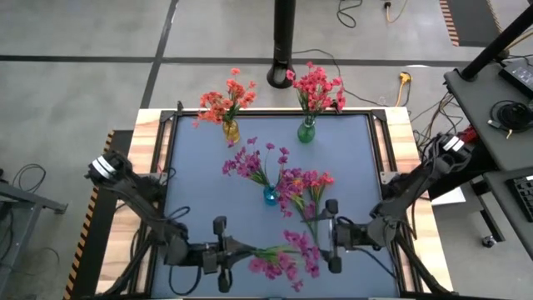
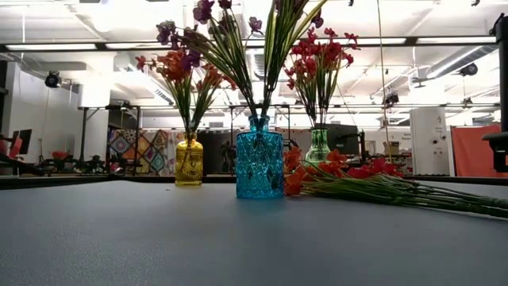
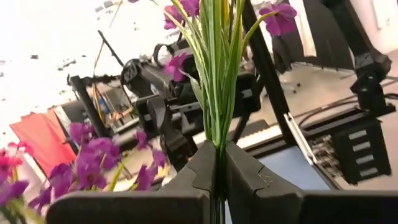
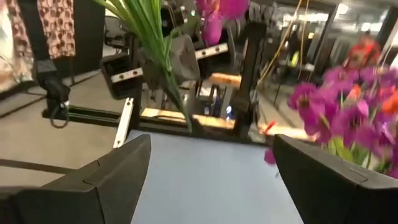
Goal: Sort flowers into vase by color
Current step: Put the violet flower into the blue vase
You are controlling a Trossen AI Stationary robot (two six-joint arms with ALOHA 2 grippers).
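Note:
My left gripper [image 1: 231, 250] is near the table's front edge, shut on a purple flower sprig [image 1: 283, 258] whose blossoms point toward the table's right. My right gripper [image 1: 326, 237] stands open just right of those blossoms, facing them with nothing between its fingers [image 4: 118, 180]. A blue vase [image 1: 270, 196] at mid-table holds purple flowers. At the far edge, a yellow vase [image 1: 231, 130] holds orange flowers and a green vase [image 1: 306, 132] holds red-pink ones. A loose bunch of magenta and red flowers [image 1: 306, 187] lies flat on the table beside the blue vase. My left gripper pinches the sprig's bundle of thin green stems [image 3: 217, 146] between its two fingers [image 3: 199, 171], near the stems' cut end. The fingers come level from the table's left. The stems run on past the fingertips, and the blossoms [image 3: 93, 155] spread beyond them.
The loose flowers' stems [image 2: 397, 191] stretch across the table's right half. Both arms' dark links [image 1: 133, 196] [image 1: 416, 187] reach in from the side rails. A black post [image 1: 283, 42] stands behind the far edge. Bare blue table top [image 1: 200, 179] lies left of the blue vase.

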